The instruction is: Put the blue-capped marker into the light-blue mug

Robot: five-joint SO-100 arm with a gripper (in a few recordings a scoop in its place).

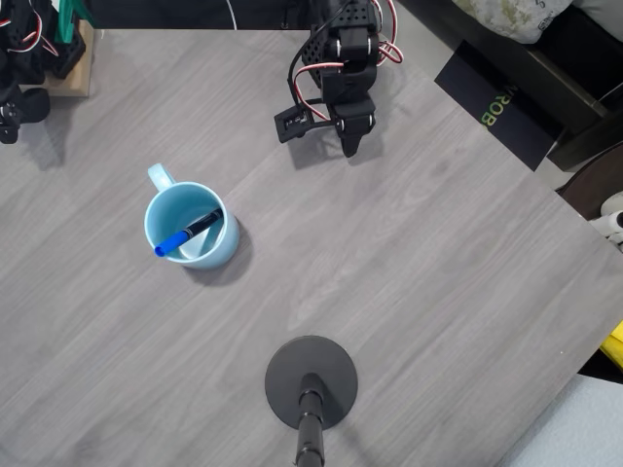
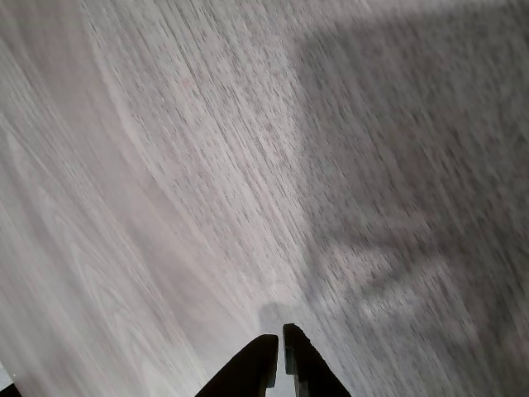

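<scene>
Hanging over bare wood, the gripper [image 2: 278, 351] has its 2 fingers drawn together with only a hairline slit between the tips in the wrist view, and nothing sits in it. From overhead the gripper [image 1: 348, 144] is tucked under the folded arm near the far edge of the table [image 1: 419, 253], well apart from the mug.

Moving outward, the light-blue mug [image 1: 191, 226] stands upright on the table, its small handle toward the upper left of the overhead view. The blue-capped marker [image 1: 188, 233] is already inside it, 1 end down in the cup and the other propped on the rim. Its long axis runs on a diagonal from lower left to upper right in that view: the blue cap points lower left and rests at the rim, while the black barrel slopes toward the upper right inner wall.

To my eye the job looks done, so the risks are small. The marker leans rather than lies flat, so a knock to the mug or the table could tip the cap end over the rim. A careless sweep of the arm across the table could also shove or topple the mug. A black round stand [image 1: 311, 382] sits near the front edge, clear of both
</scene>
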